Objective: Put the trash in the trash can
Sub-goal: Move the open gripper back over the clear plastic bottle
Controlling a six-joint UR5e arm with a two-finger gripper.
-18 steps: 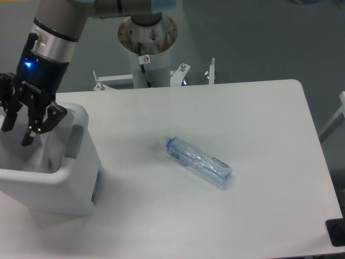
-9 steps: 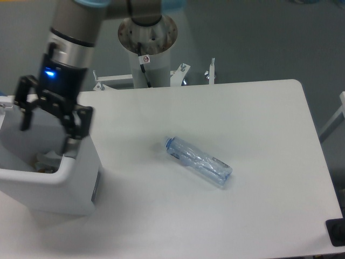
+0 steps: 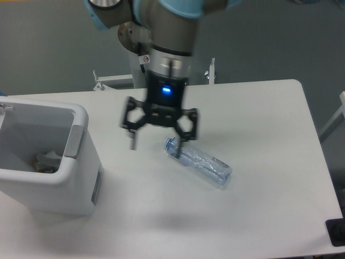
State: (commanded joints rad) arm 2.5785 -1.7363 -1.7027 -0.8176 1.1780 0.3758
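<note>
The white desk point(image 3: 259, 108) carries everything I need, and the trash can point(image 3: 81, 162) stands at its left edge, open at the top, with something pale and crumpled lying at its bottom that I take to be the wrapper point(image 3: 46, 159). That leaves the crushed clear bottle point(image 3: 199, 163), which lies on its side near the middle of the desk, its bluish cap point(image 3: 170, 144) pointing toward the far left corner and its body running toward the near right corner. My gripper point(image 3: 158, 143) hangs high above the desk, fingers spread wide and holding nothing; it is blurred, so I cannot tell exactly how high it sits. To do this well I judge I should shift toward the near right corner to centre over the body, turn my fingers across its length, come down straight, and close gently, since a crushed bottle may roll or spring away.
</note>
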